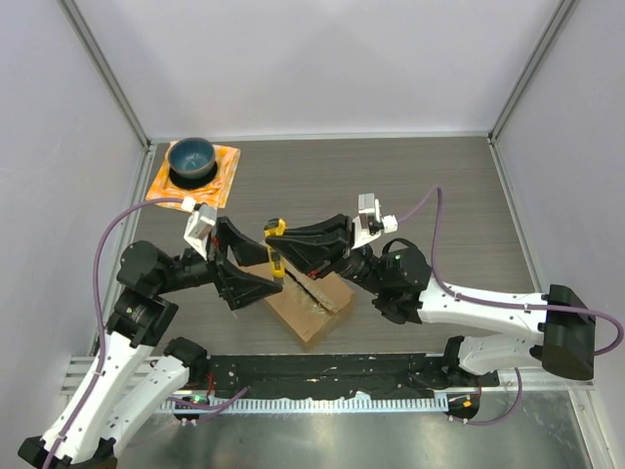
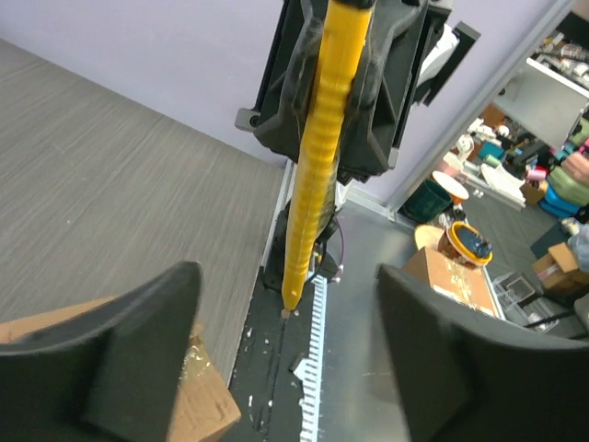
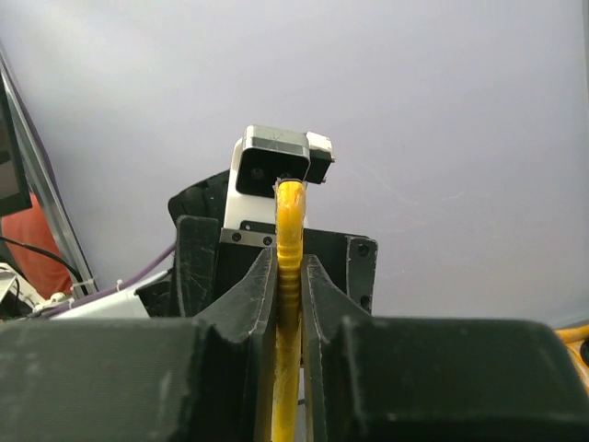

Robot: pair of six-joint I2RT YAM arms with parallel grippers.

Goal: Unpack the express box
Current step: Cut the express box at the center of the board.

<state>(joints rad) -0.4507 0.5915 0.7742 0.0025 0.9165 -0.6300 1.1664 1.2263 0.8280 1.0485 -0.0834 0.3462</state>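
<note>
Near the front edge of the table [image 1: 391, 186], centre: one express box [image 1: 314, 311], brown cardboard, lying askew and apparently slit open along the top seam. Its tape [image 1: 319, 304] looks cut from overhead.

Above the box's far-left corner: right gripper [image 1: 280, 237], jaws pinched tight on a yellow cutter [image 1: 276, 250], tool hanging tip-down.

Just beside it: left gripper [image 1: 260, 281], jaws spread wide, holding nothing. In its wrist view the cutter hangs between the two fingers [image 2: 138, 354], touching neither.

Far-left corner: blue bowl [image 1: 190, 156] on orange cloth [image 1: 223, 176], not your concern.

Step in hand, by judgement: passing the cutter from the right gripper to the left. Your next move calls for the left jaws closed on the cutter, then the right ones opened.
</note>
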